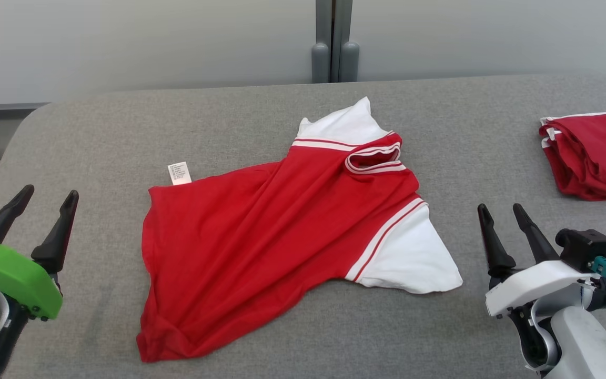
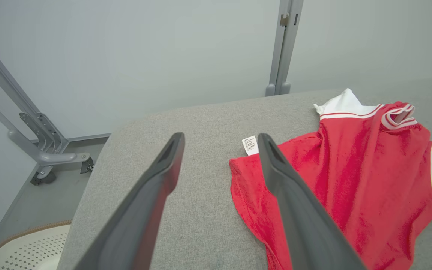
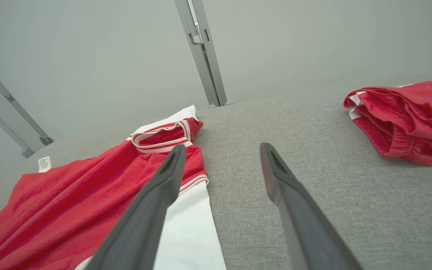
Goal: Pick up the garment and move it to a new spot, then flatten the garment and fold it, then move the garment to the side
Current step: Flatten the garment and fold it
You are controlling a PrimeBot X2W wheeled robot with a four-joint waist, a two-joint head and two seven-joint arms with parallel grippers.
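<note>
Our left claw (image 1: 50,190) sits at the lower left of the head view. Its two dark fingers are spread wide and point up, tilted slightly right, with nothing between them. A green cover (image 1: 11,279) caps that wrist. Our right claw (image 1: 500,207) sits at the lower right, its fingers likewise parted and empty, leaning a little left. Behind it we see a white wrist housing (image 1: 534,284) and the pale forearm (image 1: 587,342).

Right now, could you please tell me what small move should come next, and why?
Probably bring the left claw to the hem corner nearest it: the red shirt lies creased and askew, and this claw and the right claw hover open, clear of it.
</note>
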